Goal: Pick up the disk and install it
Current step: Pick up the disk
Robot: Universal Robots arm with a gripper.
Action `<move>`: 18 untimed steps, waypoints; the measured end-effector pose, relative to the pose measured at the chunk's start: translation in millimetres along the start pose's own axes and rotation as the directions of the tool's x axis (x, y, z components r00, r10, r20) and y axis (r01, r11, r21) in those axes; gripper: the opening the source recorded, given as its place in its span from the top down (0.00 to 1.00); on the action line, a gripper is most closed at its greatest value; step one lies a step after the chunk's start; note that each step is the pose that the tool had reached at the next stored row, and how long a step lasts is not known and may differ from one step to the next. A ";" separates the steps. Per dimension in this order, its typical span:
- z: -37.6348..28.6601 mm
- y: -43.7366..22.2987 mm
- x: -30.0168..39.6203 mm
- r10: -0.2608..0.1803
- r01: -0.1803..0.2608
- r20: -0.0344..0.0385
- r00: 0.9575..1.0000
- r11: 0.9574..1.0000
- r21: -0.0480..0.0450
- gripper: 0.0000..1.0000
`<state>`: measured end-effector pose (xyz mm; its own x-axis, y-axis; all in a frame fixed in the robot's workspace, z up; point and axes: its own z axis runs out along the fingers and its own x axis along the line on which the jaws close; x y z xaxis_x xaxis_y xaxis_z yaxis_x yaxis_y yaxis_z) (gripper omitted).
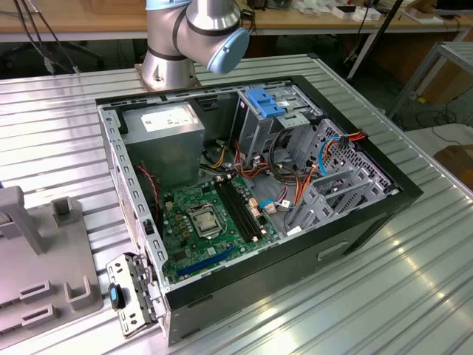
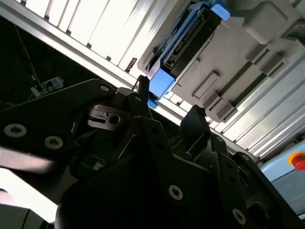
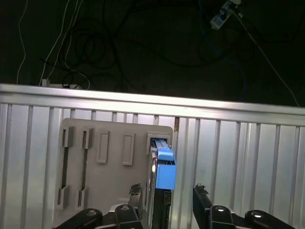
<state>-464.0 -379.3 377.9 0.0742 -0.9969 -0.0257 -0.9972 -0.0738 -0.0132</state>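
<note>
The disk (image 3: pixel 161 177) stands on edge in a slot of a grey holder plate (image 3: pixel 109 162) on the ribbed metal table; its grey body sits in a bright blue carrier with a blue end tab (image 3: pixel 165 174). In the second wrist view the disk (image 2: pixel 187 42) leans along the same holder (image 2: pixel 248 52). My gripper (image 3: pixel 167 194) is open, one black finger on each side of the disk's near end with a gap to each. Both fingertips (image 2: pixel 141 85) show in both wrist views. The computer case (image 1: pixel 384 211) lies open on the table in the exterior view.
Inside the case are the green motherboard (image 1: pixel 211 222), a grey power supply (image 1: pixel 162 140) and a tall grey drive bay (image 1: pixel 259 137) topped by a blue bracket (image 1: pixel 264 100), with loose cables around it. The arm's base (image 1: pixel 170 63) stands behind the case. A red button (image 2: pixel 299 161) sits beyond the holder.
</note>
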 end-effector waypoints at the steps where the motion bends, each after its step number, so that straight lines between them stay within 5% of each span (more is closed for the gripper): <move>1: 2.0 0.0 0.1 0.003 -0.003 0.000 1.000 1.000 0.000 0.45; 9: 25.1 0.6 2.3 0.029 -0.029 0.000 1.000 1.000 0.001 0.45; 18: 40.7 0.8 3.1 0.029 -0.029 -0.003 1.000 1.000 0.000 0.45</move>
<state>-464.1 -381.4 337.2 0.0447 -0.9987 -0.0229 -0.9989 -0.0444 -0.0124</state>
